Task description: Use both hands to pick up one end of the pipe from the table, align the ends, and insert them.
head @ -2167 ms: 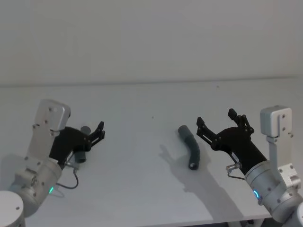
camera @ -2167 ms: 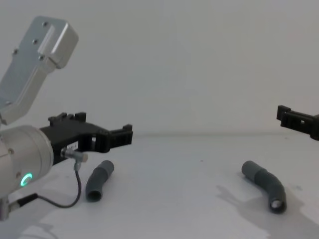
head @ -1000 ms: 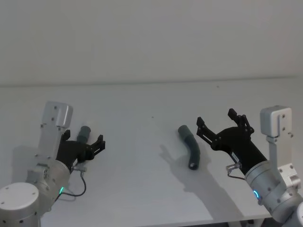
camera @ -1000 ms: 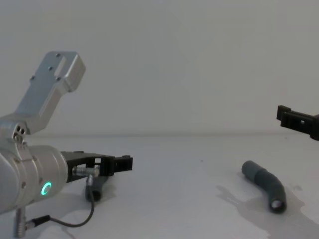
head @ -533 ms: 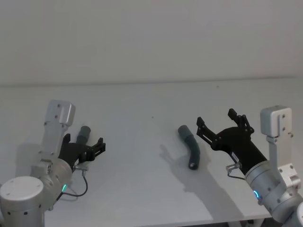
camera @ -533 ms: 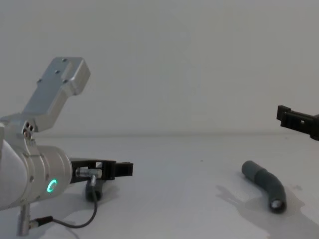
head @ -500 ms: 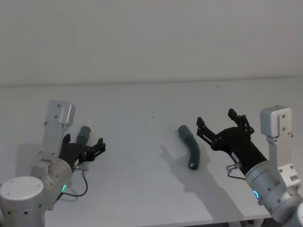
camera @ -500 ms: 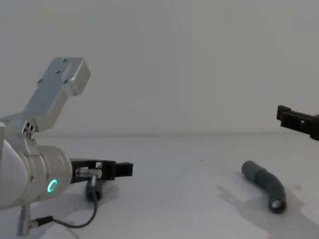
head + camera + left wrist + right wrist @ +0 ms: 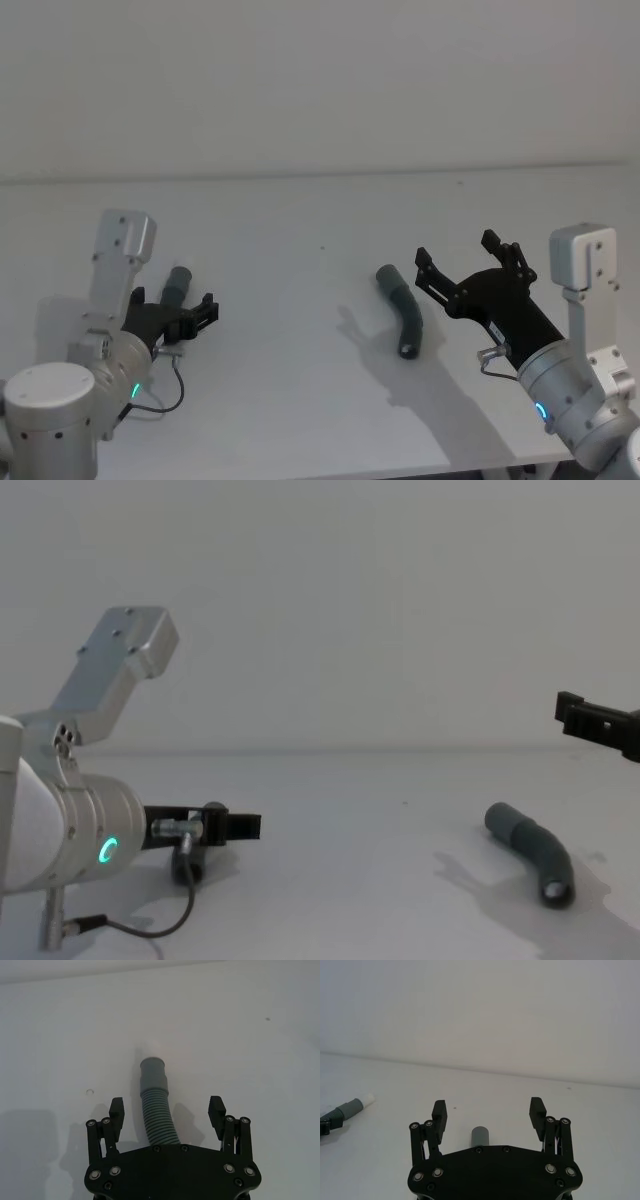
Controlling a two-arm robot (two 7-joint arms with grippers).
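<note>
Left wrist view: left gripper [image 9: 166, 1107] jaws wide open and straddling the left pipe piece [image 9: 162, 1127], one finger on each side, neither touching. The ribbed section [image 9: 154, 1102] sits between the fingers. The smooth collar [image 9: 152, 1075] and white tip [image 9: 151, 1051] stick out past them, away from the palm.

Head view: that piece lies flat on the table [image 9: 300, 220] at about 9 o'clock from centre, tip end pointing to 1 o'clock.

Right gripper [image 9: 456, 248] is also spread open and holds nothing. It hangs above the table at 3 o'clock of the right pipe piece [image 9: 403, 315], well apart from it. That piece lies at 4 o'clock from centre, bent, running from 11 to 6 o'clock. Its open mouth [image 9: 556, 890] faces the robot in the chest view.

Handling, my read:
- Both pieces look light and plastic.
- The ribs will likely flex under squeeze, and the collars look stiffer.
- Round body, so it may roll as the jaws close. Clamp square across the diameter.
- Grip close behind each mating end but leave the tip and the mouth free. That gives better control for alignment.
</note>
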